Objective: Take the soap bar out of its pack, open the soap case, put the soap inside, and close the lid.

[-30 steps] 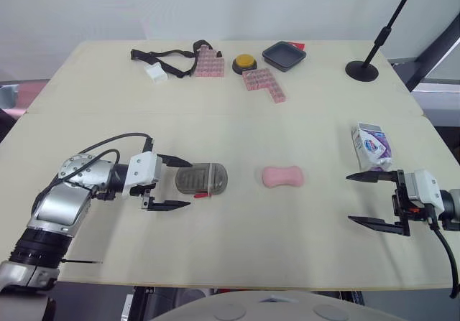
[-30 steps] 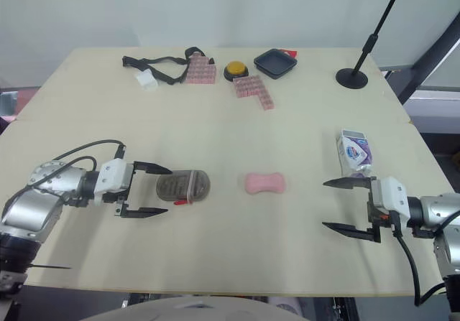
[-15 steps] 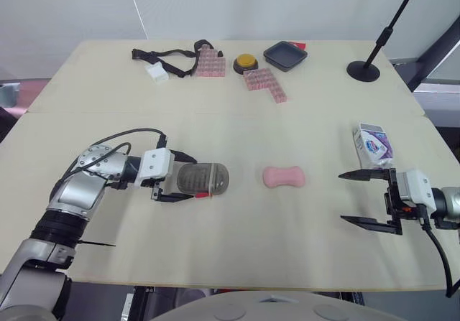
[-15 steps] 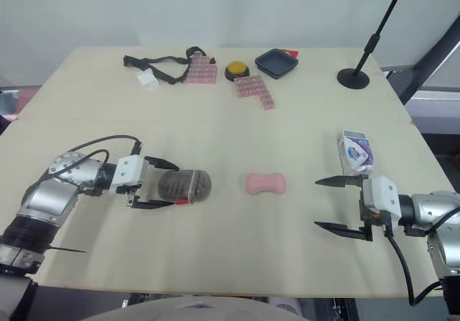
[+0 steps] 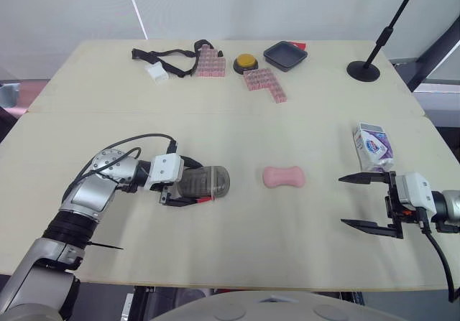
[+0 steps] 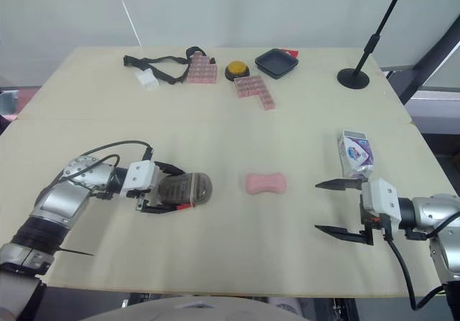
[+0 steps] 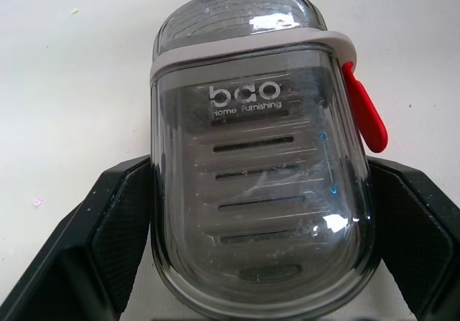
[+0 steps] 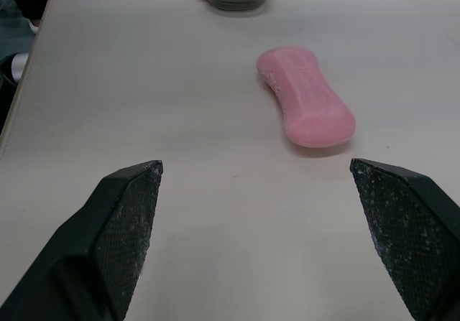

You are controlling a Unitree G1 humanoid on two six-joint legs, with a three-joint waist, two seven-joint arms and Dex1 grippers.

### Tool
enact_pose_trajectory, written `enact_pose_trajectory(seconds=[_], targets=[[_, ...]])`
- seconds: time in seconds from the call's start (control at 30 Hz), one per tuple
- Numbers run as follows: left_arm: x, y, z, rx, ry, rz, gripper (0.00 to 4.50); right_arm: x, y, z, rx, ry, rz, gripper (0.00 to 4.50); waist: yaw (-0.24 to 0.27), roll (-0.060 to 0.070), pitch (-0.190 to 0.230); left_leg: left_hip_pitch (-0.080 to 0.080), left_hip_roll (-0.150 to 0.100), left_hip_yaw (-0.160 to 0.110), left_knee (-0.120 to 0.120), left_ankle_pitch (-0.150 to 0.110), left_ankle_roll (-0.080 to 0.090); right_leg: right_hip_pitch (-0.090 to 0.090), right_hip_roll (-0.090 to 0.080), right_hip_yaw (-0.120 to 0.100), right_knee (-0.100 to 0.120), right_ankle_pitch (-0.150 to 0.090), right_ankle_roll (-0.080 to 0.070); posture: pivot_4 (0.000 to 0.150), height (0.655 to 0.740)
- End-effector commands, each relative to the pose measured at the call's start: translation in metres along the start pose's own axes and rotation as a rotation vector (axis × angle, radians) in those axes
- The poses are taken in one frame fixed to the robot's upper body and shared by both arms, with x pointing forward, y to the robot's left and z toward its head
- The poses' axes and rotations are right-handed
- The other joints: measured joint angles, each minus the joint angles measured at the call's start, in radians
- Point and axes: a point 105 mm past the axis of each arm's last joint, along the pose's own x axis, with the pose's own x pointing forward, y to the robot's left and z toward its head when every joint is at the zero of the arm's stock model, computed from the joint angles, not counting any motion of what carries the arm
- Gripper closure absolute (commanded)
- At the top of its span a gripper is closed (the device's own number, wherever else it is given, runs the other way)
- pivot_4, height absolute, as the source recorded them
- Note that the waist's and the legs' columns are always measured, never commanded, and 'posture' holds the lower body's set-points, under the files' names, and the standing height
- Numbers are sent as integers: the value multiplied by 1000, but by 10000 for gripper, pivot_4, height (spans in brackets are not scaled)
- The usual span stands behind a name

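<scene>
The smoky transparent soap case (image 5: 207, 181), lid closed, with a red latch tab (image 7: 363, 113), lies on the table at the left. My left gripper (image 5: 190, 184) is open around it, one black finger (image 7: 108, 238) at each long side. The bare pink soap bar (image 5: 283, 177) lies at the table's middle, to the right of the case. The white and purple soap pack (image 5: 371, 146) stands at the right. My right gripper (image 5: 344, 202) hovers open in front of the pack, pointing toward the soap (image 8: 307, 96) from some way off.
Along the far edge are a black strap with a white tag (image 5: 162, 59), pink block clusters (image 5: 264, 84), a yellow button (image 5: 245, 63), a dark tray (image 5: 284, 55) and a stand's round base (image 5: 362, 70). The table's front edge is close to both arms.
My left gripper slid forward around the soap case and its fingers stayed open at the case's sides. The right gripper has hardly moved.
</scene>
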Motion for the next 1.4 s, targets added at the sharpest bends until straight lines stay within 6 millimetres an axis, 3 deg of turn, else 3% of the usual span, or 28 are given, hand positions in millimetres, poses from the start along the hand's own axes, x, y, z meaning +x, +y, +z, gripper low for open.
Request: enact_pose_trajectory(seconds=[0.03, 0.3, 0.33, 0.43, 0.67, 0.8, 0.87, 0.93, 1.13, 1.27, 1.4], targets=[[-2, 6, 2, -6, -5, 37, 0, -3, -3, 4, -33, -2, -8, 209, -1, 0, 0, 0, 0, 0, 0, 0, 0, 0, 0, 0, 0, 0, 0, 1500, 7400], [-4, 8, 4, -22, -14, 47, 0, -2, -2, 4, -30, -2, -7, 209, -1, 0, 0, 0, 0, 0, 0, 0, 0, 0, 0, 0, 0, 0, 0, 1500, 7400], [-4, 9, 4, -21, -13, 47, 4137, -2, -2, 4, -29, -2, -6, 0, -1, 0, 0, 0, 0, 0, 0, 0, 0, 0, 0, 0, 0, 0, 0, 1500, 7400], [-5, 9, 3, -14, -10, 44, 10209, -2, -3, 4, -29, 0, -4, 0, -1, 0, 0, 0, 0, 0, 0, 0, 0, 0, 0, 0, 0, 0, 0, 1500, 7400], [-5, 9, 2, 17, -8, 49, 10196, -2, -4, 4, -24, 10, -4, 0, -1, 0, 0, 0, 0, 0, 0, 0, 0, 0, 0, 0, 0, 0, 0, 1500, 7400], [-3, 16, 14, 100, -63, 107, 10196, -1, -9, 13, 26, 23, -2, 0, 0, 0, 0, 0, 0, 0, 0, 0, 0, 0, 0, 0, -1, 0, 0, 1500, 7400], [-1, 19, 27, 161, -106, 133, 10196, -1, -16, 22, 98, 30, -16, 0, 1, 0, 0, 0, 0, 0, 0, 0, 0, 0, 0, 0, -1, 0, 0, 1500, 7400], [3, 21, 43, 208, -161, 160, 10196, 5, -27, 41, 278, -5, -42, 0, 0, 0, 0, 0, 0, 0, 0, 0, 0, 1, 0, -1, -1, 0, 0, 1500, 7400], [17, 23, 70, 267, -255, 215, 10196, 34, -24, 88, 683, -46, 45, 0, 5, 1, 0, 2, 1, 0, -3, 3, -4, 2, 1, 0, -3, 0, 0, 1500, 7400], [33, 23, 85, 319, -306, 237, 10196, 67, -31, 102, 908, -72, 30, 0, 16, 1, 1, 2, 0, 0, -3, 4, -7, 2, 1, 0, -4, 0, 0, 1500, 7400], [42, 24, 96, 367, -337, 263, 10196, 84, -35, 113, 1040, -103, 8, 0, 40, 2, 1, 1, 0, 1, -4, 5, -8, 2, 1, 1, -5, 0, 0, 1500, 7400]])
